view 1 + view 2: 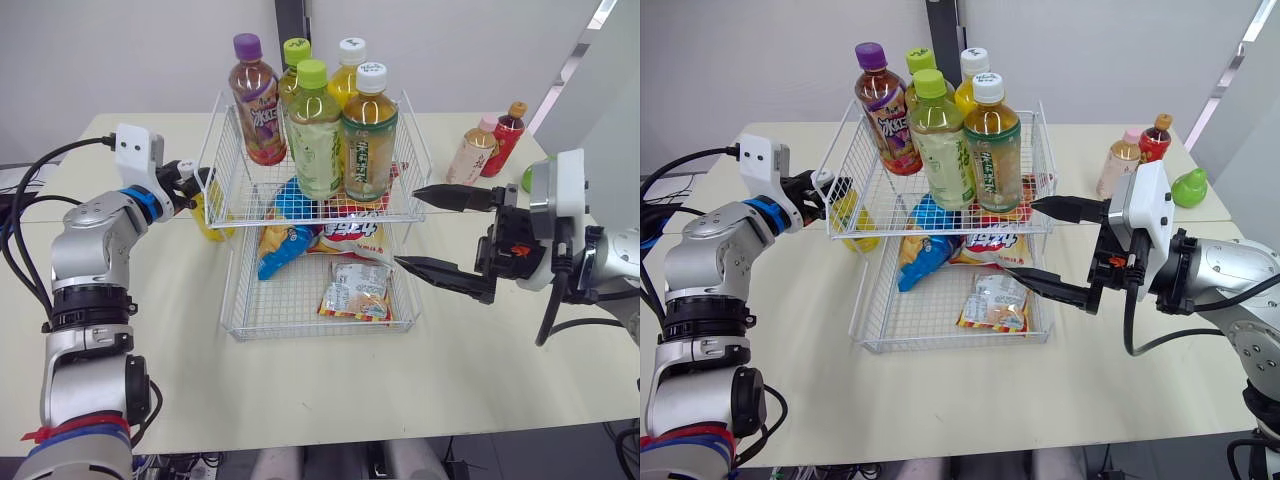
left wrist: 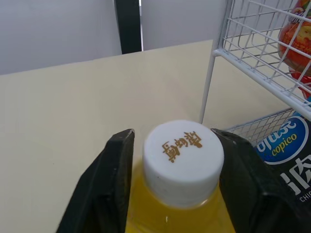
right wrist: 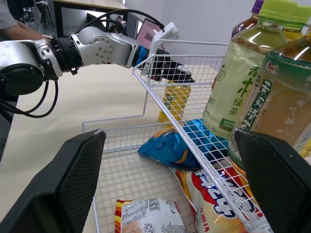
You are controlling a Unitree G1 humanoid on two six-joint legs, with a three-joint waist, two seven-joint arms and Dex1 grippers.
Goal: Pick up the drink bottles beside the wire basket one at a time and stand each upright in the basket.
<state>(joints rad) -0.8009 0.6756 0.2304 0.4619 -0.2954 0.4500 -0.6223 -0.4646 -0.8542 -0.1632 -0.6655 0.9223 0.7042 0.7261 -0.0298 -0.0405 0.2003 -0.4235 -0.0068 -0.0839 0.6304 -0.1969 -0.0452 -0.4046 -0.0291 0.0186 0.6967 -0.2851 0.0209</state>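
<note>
Left pincer clamped on yellow bottle beside wire basket; right pincer spread wide.

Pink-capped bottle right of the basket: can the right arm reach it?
Probably yes: the right gripper is open, and only bare table lies between it and the pink-capped bottle.

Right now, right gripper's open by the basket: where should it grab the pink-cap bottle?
Probably mid-body of the pink-cap bottle, right gripper coming from the near side. It stands upright with that face clear; the red bottle crowds its far right.
</note>
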